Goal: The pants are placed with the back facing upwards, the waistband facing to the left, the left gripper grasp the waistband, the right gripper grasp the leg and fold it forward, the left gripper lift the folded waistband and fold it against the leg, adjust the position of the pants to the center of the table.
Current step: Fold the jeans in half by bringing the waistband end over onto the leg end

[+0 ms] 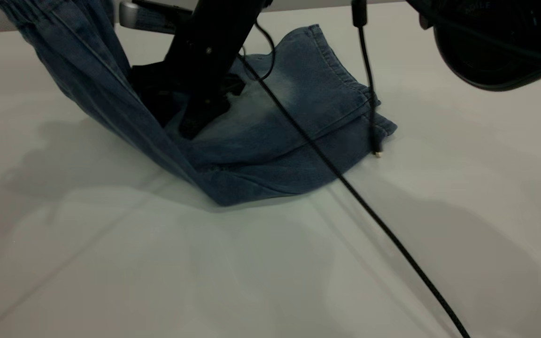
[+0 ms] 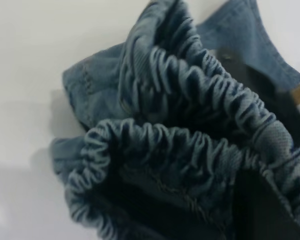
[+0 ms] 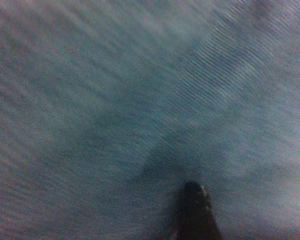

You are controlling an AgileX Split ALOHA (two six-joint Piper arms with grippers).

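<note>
The pants lie partly folded on the white worktop, their waistband end hoisted up and left. The right claw presses down on the denim; the left claw holds the waistband end, but I cannot tell the right claw's grip.
</note>
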